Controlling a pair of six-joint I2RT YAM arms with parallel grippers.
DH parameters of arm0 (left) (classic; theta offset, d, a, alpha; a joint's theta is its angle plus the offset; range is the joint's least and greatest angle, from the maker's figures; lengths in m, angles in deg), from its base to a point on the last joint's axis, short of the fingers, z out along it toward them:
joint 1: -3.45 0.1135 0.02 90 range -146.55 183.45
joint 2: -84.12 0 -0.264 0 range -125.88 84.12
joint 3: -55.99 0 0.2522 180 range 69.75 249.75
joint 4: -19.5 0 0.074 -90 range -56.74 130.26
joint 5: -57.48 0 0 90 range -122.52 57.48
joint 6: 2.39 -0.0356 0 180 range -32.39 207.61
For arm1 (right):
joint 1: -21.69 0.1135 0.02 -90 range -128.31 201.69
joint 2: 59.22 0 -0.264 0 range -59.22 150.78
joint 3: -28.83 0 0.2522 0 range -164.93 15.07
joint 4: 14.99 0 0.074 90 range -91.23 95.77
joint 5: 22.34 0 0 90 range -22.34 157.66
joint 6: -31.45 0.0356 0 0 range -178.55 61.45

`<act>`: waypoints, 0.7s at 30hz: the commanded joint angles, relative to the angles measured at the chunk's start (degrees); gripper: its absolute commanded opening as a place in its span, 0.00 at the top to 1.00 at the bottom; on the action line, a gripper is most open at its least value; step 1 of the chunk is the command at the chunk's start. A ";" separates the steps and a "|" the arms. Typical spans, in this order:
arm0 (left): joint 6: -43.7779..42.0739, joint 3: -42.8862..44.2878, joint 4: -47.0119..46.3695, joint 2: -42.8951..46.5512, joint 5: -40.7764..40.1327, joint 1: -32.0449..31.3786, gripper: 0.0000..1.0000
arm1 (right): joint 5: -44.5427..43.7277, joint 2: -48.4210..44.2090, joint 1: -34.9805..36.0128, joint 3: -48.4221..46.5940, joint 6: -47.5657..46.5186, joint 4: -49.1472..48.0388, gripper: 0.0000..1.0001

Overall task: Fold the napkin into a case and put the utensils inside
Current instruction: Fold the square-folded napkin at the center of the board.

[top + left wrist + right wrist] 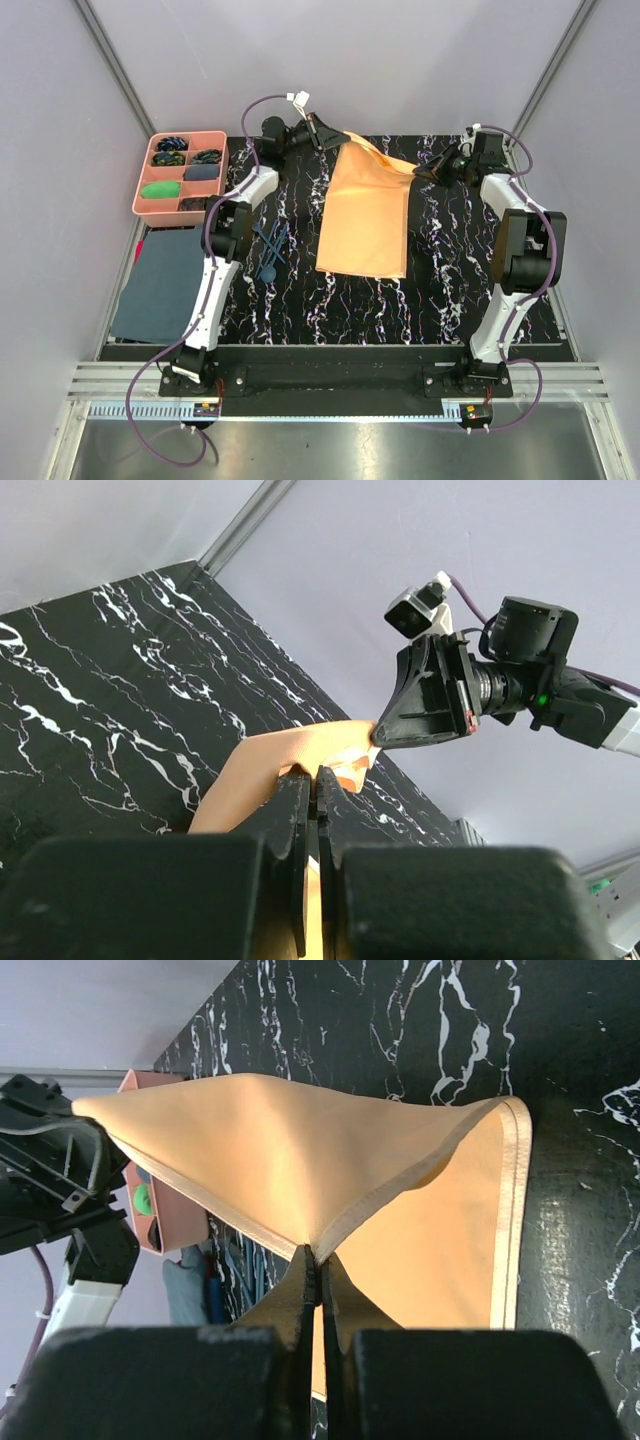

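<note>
Now: the far edge of the napkin (pixel 365 215) is raised off the desk (pixel 450 290); its near part lies flat.
Left gripper (pixel 318 130): jaws pinched tight on the napkin's far-left corner.
Right gripper (pixel 420 172): jaws closed on the hem at the napkin's far-right corner, cloth draping from it.
Utensils (pixel 270 250): loose on the desk just left of the napkin, untouched.
Step, as I judge it: fold the raised edge over toward the napkin's near edge.
Doing it well: move both arms together at one height, with the edge taut between them so no sag wrinkles. Lay the corners onto the near corners, hems matched, before opening.
Risk: uneven travel skews the fold, and shiny cloth may drag the flat part along.
</note>
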 commanded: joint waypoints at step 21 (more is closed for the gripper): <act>16.55 -55.62 -12.58 32.42 2.13 0.09 1.00 | 8.27 -11.65 2.03 19.45 1.23 -0.94 1.00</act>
